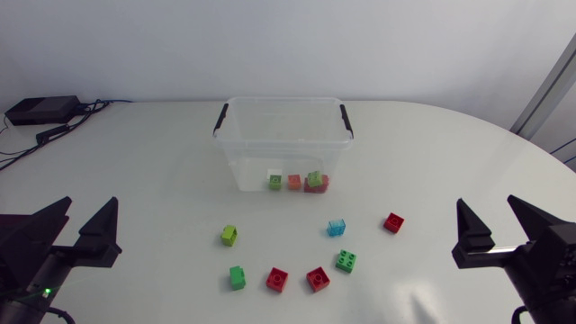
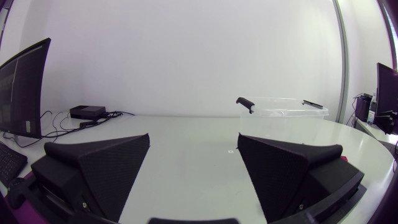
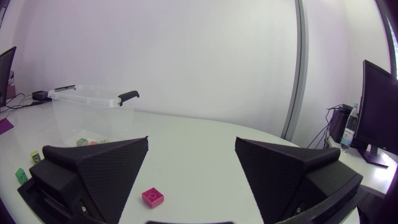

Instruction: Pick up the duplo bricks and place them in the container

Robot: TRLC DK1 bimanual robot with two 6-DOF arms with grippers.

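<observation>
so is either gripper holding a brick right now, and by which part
Nothing is held: the left gripper and the right gripper are both open and empty.

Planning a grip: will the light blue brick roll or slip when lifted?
The light blue brick sits flat and blocky, so it probably won't roll. Its smooth-looking plastic might slip. It looks small, so likely light.
</observation>
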